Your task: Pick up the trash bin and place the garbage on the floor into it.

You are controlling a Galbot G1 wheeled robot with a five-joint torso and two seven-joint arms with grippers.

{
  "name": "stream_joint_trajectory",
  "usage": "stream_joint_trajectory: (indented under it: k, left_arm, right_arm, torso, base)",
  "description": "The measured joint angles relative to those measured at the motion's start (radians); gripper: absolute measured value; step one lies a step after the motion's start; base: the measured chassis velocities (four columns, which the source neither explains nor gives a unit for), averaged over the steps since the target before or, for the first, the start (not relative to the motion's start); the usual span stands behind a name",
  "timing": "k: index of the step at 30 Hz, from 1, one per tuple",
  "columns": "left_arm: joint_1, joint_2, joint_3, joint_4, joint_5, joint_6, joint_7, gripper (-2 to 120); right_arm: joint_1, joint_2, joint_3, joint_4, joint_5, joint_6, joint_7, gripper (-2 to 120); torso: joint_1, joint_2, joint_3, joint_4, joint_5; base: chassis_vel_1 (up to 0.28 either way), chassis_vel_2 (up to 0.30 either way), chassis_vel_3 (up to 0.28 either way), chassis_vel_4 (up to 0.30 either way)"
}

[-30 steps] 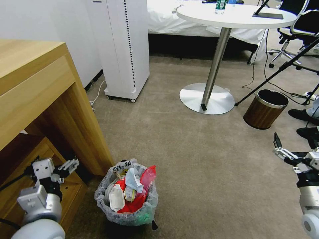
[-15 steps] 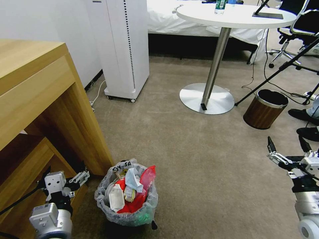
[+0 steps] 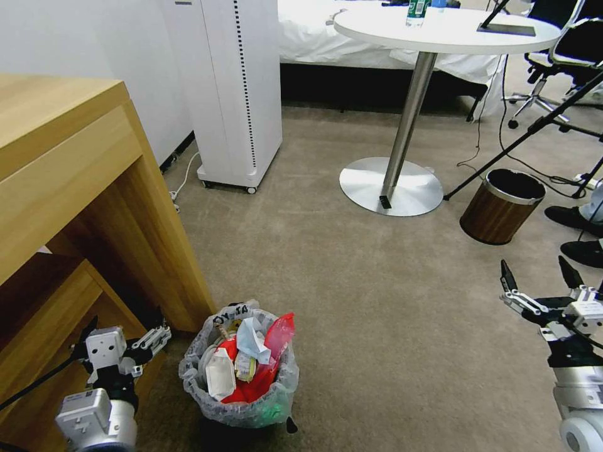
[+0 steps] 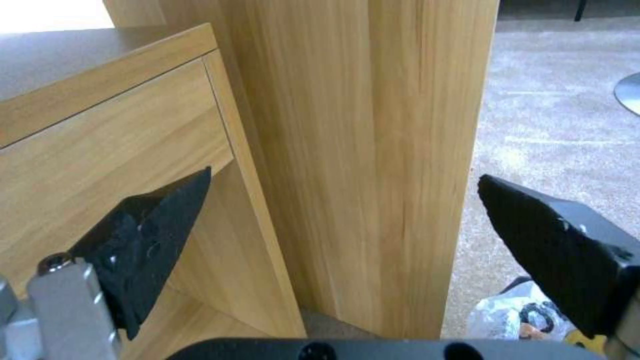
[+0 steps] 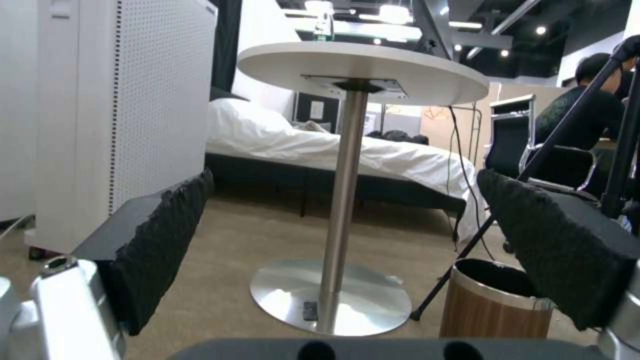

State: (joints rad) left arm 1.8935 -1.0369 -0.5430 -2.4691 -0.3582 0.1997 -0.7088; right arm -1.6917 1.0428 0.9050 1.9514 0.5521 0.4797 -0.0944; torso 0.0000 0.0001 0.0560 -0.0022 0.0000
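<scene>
**Standing full beside the wooden cabinet: the lined bin and two empty grippers**

Looking down from the head camera, you could not see the trash bin whole: its dark body was lost under the crinkly translucent liner, and the base ran into shadow near the bottom edge of the picture. A small black piece stuck out low on its right side; what it was could not be made out. In the left wrist view only a scrap of the bag with black print showed, the rest cut off behind one dark finger.

The bin stood on the beige carpet floor, just beside the foot of the wooden cabinet. Black lettering ran along the liner's far rim, too folded to read. The garbage was heaped inside it up to the rim: a crumpled white wrapper, a pale blue-and-white piece, red packets with one pinkish red strip rising above the rest, and something green showing through the bag low down.

Your left gripper hung low in front of the cabinet's lower shelf, to the left of the bin and apart from it, fingers spread and holding nothing. Your right gripper hung over bare carpet well to the right, fingers spread wide and empty too. Beyond it stood the brown wood-grain bin and the round white surface on its steel post.
</scene>
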Motion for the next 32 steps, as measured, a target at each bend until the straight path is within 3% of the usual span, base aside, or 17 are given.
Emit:
stream_joint_trajectory:
  k: [32]
  left_arm:
    - [-0.001,0.002,0.0,0.0,-0.004,0.002,-0.002,100]
  right_arm:
    - [0.001,-0.001,0.0,0.0,0.0,-0.003,0.001,100]
  torso:
    - [0.0,0.0,0.0,0.0,0.0]
  base:
    - [0.0,0.0,0.0,0.0]
